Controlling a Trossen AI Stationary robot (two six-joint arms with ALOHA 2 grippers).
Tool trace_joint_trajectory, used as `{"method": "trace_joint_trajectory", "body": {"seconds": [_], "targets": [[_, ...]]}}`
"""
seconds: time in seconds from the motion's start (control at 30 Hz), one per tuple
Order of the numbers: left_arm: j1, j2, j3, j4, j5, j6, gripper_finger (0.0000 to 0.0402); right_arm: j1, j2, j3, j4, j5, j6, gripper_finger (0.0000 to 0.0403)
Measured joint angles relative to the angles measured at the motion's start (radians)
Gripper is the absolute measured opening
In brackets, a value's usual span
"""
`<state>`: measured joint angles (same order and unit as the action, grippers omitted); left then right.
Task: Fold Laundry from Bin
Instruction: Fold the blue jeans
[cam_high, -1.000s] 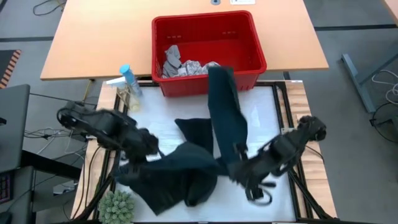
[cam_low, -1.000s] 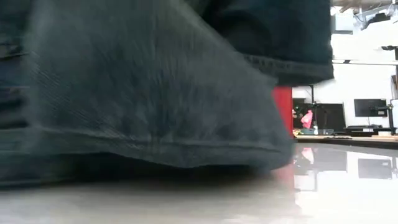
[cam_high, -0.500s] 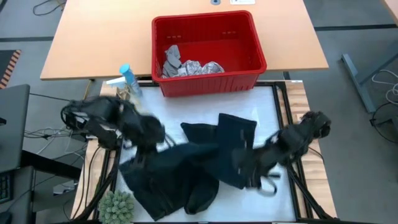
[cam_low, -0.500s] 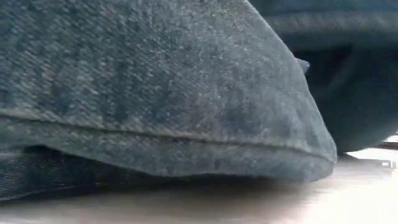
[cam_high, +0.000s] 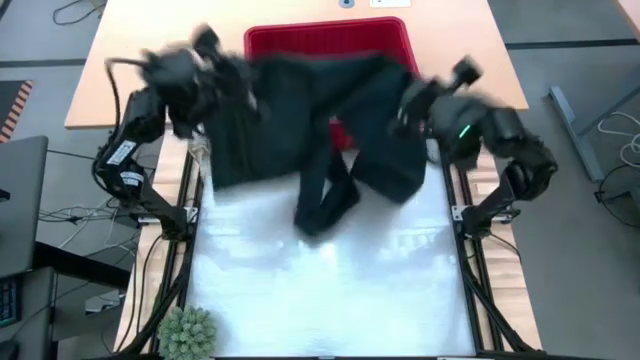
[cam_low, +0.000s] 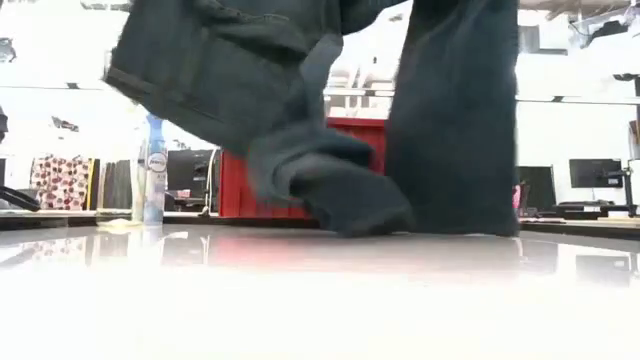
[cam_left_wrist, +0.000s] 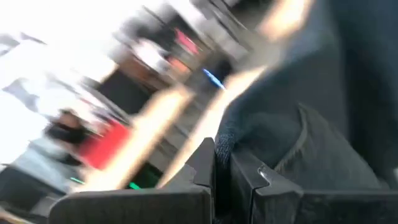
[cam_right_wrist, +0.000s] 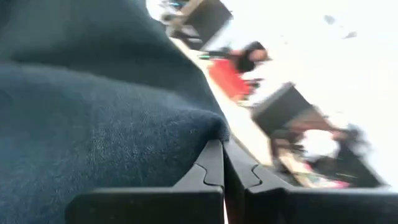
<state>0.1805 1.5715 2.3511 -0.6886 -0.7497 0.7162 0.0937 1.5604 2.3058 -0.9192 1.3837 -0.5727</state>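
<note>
The dark navy trousers (cam_high: 310, 120) hang spread between my two raised grippers, above the near wall of the red bin (cam_high: 330, 28). My left gripper (cam_high: 235, 85) is shut on their left upper corner. My right gripper (cam_high: 405, 105) is shut on their right upper corner. In the low view one leg (cam_low: 455, 120) hangs straight down. The other leg's end (cam_low: 340, 200) is bunched at the white mat (cam_high: 330, 290). The trousers hide what lies in the bin. My left gripper pinches the trousers' upper edge (cam_left_wrist: 227, 134) between its two shut fingers (cam_left_wrist: 202, 168), which point about level. The cloth hangs away below the hold and its lower end reaches down to the mat. My right gripper pinches a thick edge of the trousers (cam_right_wrist: 208, 127) between its two shut fingers (cam_right_wrist: 208, 163), which point about level. Several layers seem bunched at the fingertips. The leg below hangs slack down to the mat.
A spray bottle (cam_low: 152, 170) stands at the mat's far left, beside the bin (cam_low: 300, 185). A small green plant (cam_high: 188, 333) sits at the near left corner. The wooden table (cam_high: 150, 60) stretches behind the bin.
Both grippers have risen and swung toward the far edge, tipping from pointing down to about level. The trousers, heaped on the mat before, have been lifted and spread out between the grippers. Only the legs' lower ends stay down at the mat.
</note>
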Motion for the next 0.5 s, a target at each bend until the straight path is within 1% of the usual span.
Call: {"method": "trace_joint_trajectory", "body": {"seconds": [0.07, 0.13, 0.17, 0.23, 0.3, 0.37, 0.43, 0.47, 0.5], "targets": [[-0.007, -0.003, 0.002, 0.192, -0.009, 0.106, 0.0002, 0.008, -0.002, 0.001, 0.267, 0.009, -0.249, 0.0015], [-0.043, -0.016, 0.006, 0.236, -0.015, 0.11, 0.0002, 0.056, -0.004, 0.001, 0.448, 0.017, -0.423, 0.0015], [-0.069, -0.03, 0.005, 0.207, -0.015, 0.066, 0.0002, 0.092, -0.002, 0.001, 0.498, 0.027, -0.47, 0.0015], [-0.124, -0.055, 0.005, 0.032, 0.0, -0.059, 0.0002, 0.171, -0.001, 0.001, 0.491, 0.09, -0.488, 0.0015], [-0.177, -0.069, 0.005, -0.199, 0.032, -0.203, 0.0002, 0.26, 0.001, -0.014, 0.377, 0.134, -0.387, 0.0015], [-0.226, -0.066, 0.005, -0.443, 0.095, -0.404, 0.0002, 0.346, 0.003, -0.046, 0.215, 0.163, -0.183, 0.0015], [-0.265, -0.043, -0.017, -0.649, 0.197, -0.631, 0.0002, 0.422, 0.007, -0.084, 0.015, 0.156, 0.105, 0.0015], [-0.283, -0.035, -0.043, -0.734, 0.238, -0.725, 0.0002, 0.46, 0.012, -0.109, -0.09, 0.119, 0.288, 0.0015], [-0.307, -0.025, -0.079, -0.805, 0.268, -0.808, 0.0002, 0.488, 0.016, -0.134, -0.188, 0.058, 0.465, 0.0015]]}}
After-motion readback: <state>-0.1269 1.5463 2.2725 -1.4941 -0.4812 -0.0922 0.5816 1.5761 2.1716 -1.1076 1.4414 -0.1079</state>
